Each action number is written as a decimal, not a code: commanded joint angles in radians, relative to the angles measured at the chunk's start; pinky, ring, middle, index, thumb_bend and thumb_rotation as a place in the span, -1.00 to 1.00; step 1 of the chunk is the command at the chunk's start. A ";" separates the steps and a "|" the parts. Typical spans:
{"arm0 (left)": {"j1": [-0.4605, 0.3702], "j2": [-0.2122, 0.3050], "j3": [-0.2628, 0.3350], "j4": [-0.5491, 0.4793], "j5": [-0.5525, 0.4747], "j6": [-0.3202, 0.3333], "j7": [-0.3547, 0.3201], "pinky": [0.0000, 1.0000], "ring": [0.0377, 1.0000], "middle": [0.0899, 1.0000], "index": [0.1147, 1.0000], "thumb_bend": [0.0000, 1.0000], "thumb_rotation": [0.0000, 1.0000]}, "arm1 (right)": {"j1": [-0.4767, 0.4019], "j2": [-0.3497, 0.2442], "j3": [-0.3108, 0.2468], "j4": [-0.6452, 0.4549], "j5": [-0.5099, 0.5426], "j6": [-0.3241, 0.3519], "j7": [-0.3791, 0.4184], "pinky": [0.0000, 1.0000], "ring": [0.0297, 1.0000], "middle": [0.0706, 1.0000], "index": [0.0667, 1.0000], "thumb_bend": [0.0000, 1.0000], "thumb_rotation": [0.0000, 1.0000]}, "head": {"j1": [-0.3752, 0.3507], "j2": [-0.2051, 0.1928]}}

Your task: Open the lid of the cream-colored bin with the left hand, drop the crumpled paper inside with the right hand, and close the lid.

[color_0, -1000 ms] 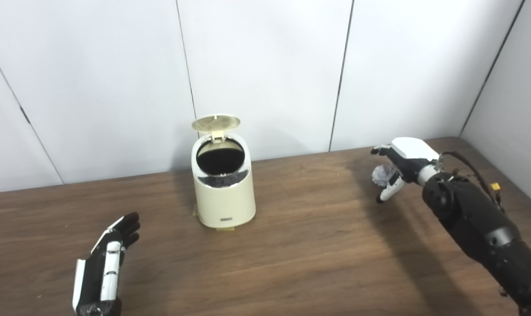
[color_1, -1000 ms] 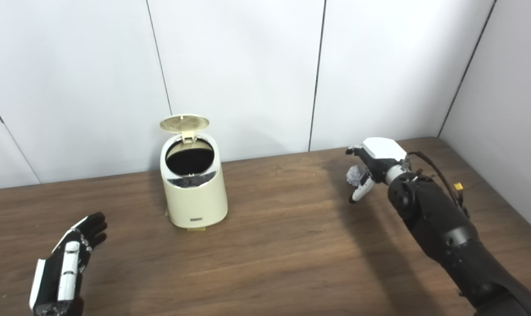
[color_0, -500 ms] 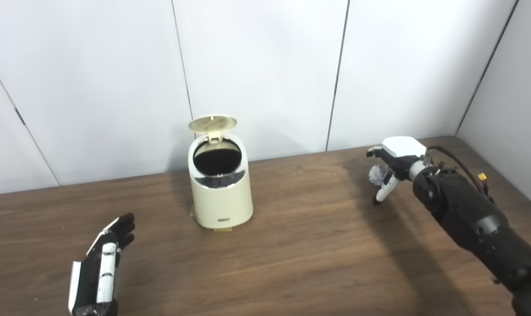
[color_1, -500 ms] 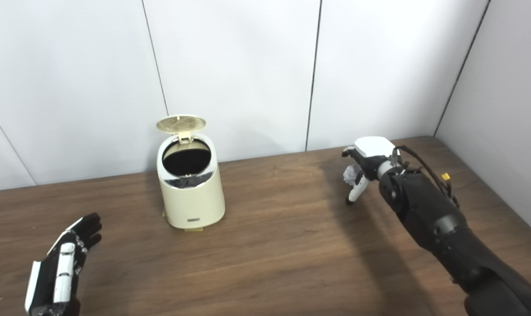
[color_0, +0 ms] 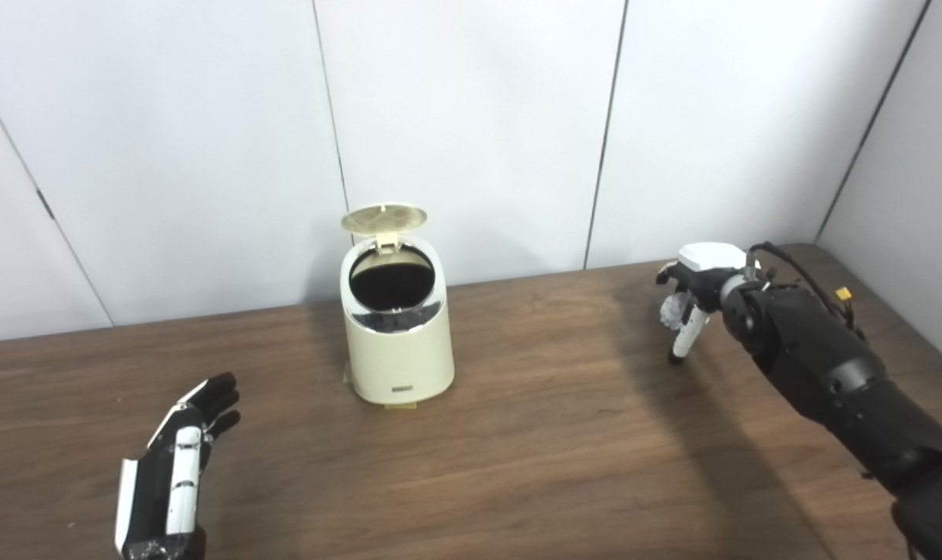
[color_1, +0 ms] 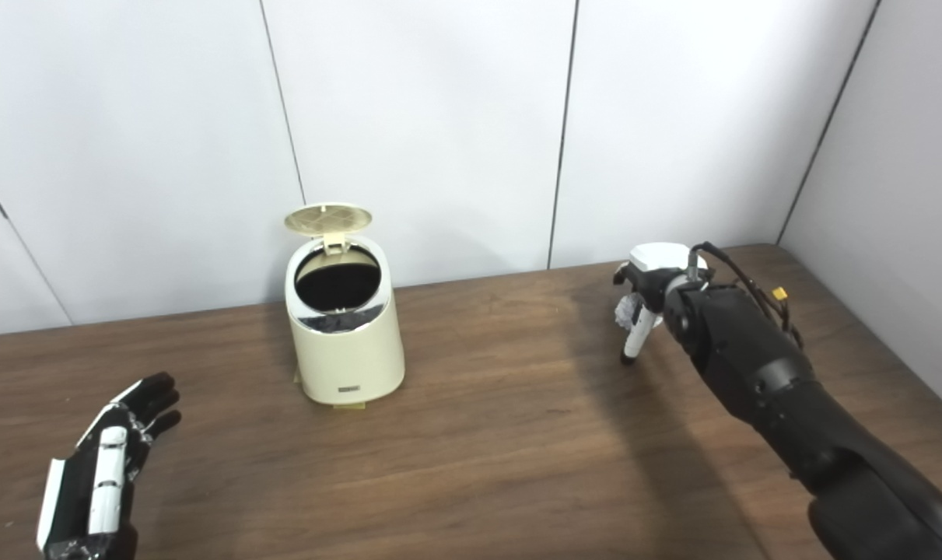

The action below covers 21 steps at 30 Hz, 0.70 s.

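The cream-colored bin (color_0: 397,342) stands on the table near the back wall. Its round lid (color_0: 383,218) is tipped up and the dark opening shows. My right hand (color_0: 692,299) is far to the right of the bin, low over the table, with its fingers still part open around the grey-white crumpled paper (color_0: 672,309). One finger points down toward the table top. My left hand (color_0: 173,467) is open and empty at the front left, palm facing right, well clear of the bin. The bin also shows in the right eye view (color_1: 346,342).
The brown wooden table (color_0: 517,443) runs up to white wall panels at the back and a wall at the right. A cable with a yellow connector (color_0: 842,295) runs along my right forearm.
My right hand has lowered toward the paper on the table and turned its fingers downward. My left hand has stayed nearly in place. The bin and its lid have not moved.
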 commanded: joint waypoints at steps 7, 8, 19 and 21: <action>-0.016 -0.001 0.000 -0.045 -0.007 -0.010 0.002 0.65 0.65 0.62 0.55 -0.33 0.72 | -0.043 -0.044 0.036 0.043 -0.027 0.002 -0.001 0.03 0.21 0.37 0.56 0.62 -0.67 | 0.005 0.002; -0.017 -0.002 -0.001 -0.045 -0.008 -0.011 0.002 0.64 0.65 0.61 0.55 -0.33 0.72 | -0.041 -0.046 0.038 0.043 -0.025 -0.003 -0.009 -0.05 0.13 0.31 0.54 0.60 -0.71 | 0.007 0.002; -0.019 -0.005 0.002 -0.051 0.000 -0.010 0.010 0.59 0.64 0.60 0.52 -0.32 0.69 | 0.016 -0.053 -0.016 0.020 0.032 -0.078 -0.141 -0.13 0.01 -0.04 -0.11 0.05 -1.00 | 0.009 0.006; -0.019 -0.004 0.002 -0.049 -0.002 -0.012 0.009 0.62 0.64 0.60 0.53 -0.35 0.72 | 0.018 -0.048 -0.020 0.040 0.035 -0.086 -0.175 -0.10 0.05 -0.02 -0.13 0.05 -1.00 | 0.009 0.007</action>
